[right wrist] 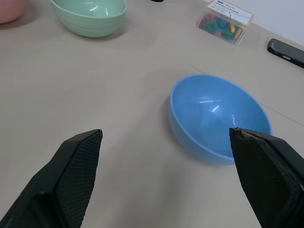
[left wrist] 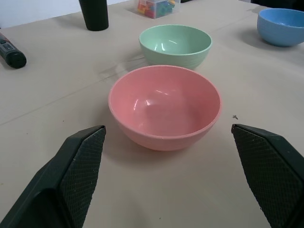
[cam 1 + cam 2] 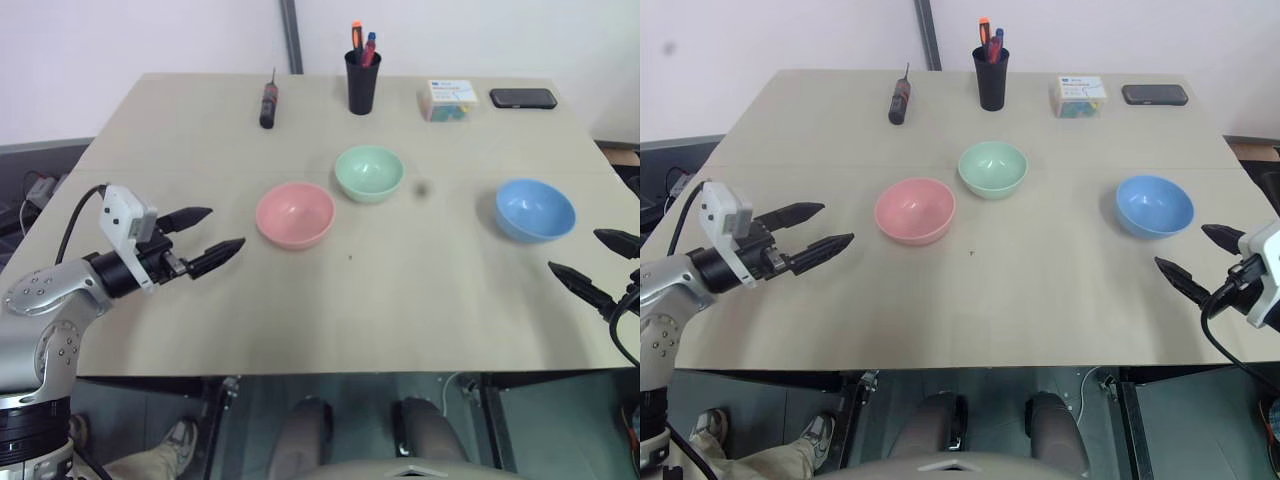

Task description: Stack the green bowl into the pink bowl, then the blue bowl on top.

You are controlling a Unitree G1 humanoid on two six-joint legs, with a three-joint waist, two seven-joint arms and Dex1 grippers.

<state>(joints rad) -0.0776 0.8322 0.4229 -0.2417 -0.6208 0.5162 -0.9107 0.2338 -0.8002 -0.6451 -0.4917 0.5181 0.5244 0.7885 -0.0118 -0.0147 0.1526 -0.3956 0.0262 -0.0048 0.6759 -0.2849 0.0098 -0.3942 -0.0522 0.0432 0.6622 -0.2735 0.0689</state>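
Three bowls apart, nothing stacked yet.

From the head I see the green bowl [image 3: 369, 173] just behind the pink bowl [image 3: 295, 214], the blue bowl [image 3: 535, 209] well right. My left gripper [image 2: 173, 178] is spread facing pink; my right gripper [image 1: 173, 178] is spread before blue. They look light, rigid, slick; I'd pinch a rim.
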